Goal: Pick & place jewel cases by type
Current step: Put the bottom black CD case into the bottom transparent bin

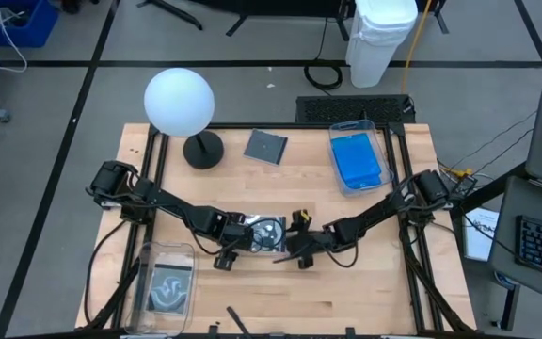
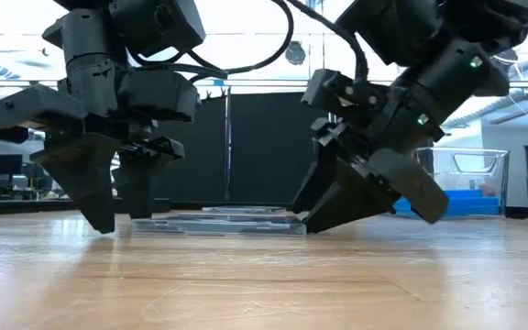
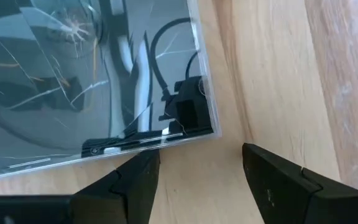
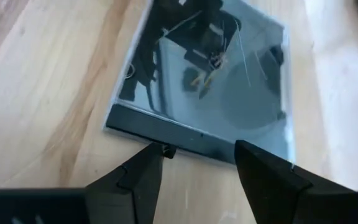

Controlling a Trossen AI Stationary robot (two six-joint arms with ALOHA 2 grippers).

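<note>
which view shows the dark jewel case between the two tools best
The right wrist view: the dark squarish jewel case fills it, its glossy lid and black spine edge plain. The left wrist view shows one scratched corner, the low view only its thin edge, and the high view a partly covered patch.

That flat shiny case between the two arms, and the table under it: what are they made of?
The flat dark squarish jewel case looks like clear hard plastic over a dark tray: its glossy face mirrors the arm and shows fine scratches. The pale table top seems to be wood, probably sealed: grain lines and plank seams show, with a soft sheen.
</note>
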